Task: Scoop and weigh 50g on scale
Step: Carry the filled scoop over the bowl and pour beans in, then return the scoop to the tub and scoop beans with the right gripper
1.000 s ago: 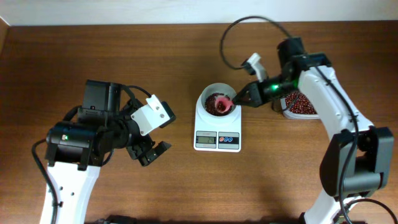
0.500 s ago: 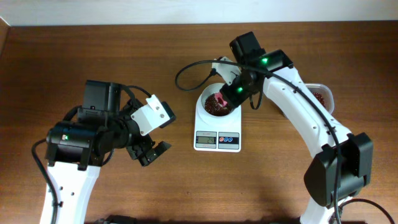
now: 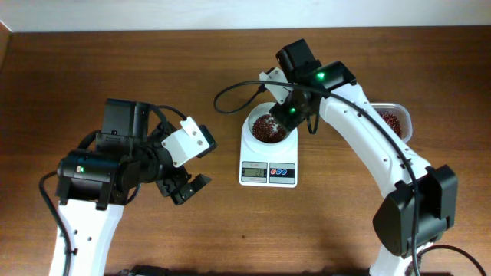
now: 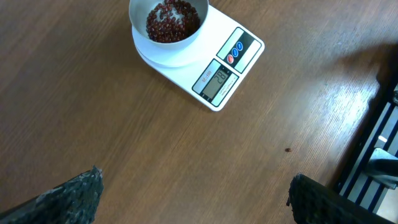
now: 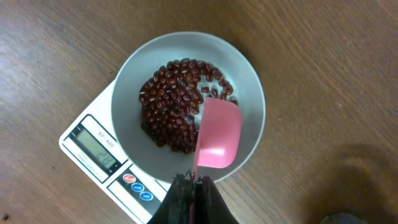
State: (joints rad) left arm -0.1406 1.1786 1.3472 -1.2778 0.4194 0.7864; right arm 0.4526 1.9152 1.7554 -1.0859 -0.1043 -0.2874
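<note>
on the brown wooden table [image 3: 115, 69], near its middle, we record the following.

item one: the scale [image 3: 268, 157], small and white. its grey display faces the robot's side of the table, with red and blue buttons [image 4: 237, 50] just beside it. the display shows digits, but we cannot read them with certainty.

item two: a round white bowl [image 5: 124, 106], seated on the scale as its pan.

item three: the beans [image 5: 171, 112], small and dark red-brown, in a loose heap of many grains across the floor of the bowl. part of the bowl's inner wall is bare.

item four: a pink plastic measuring spoon [image 5: 219, 134]. its cup is over the bowl at the edge of the heap, and its handle runs out across the rim. we see no beans on the face turned toward the right wrist camera. whether the cup touches the heap we cannot tell.

item five: the right gripper [image 5: 193, 183], jaws pinched tight on the spoon's handle, poised just above the bowl's rim.

item six: the left gripper [image 4: 196, 199], jaws spread wide and holding nothing, over bare wood well to the left of the scale.

item seven: a clear plastic tub [image 3: 407, 119], to the right of the scale and partly hidden by the right arm, with more red-brown beans inside.

item eight: one small dark speck [image 4: 286, 149] on the wood, apart from the scale.
</note>
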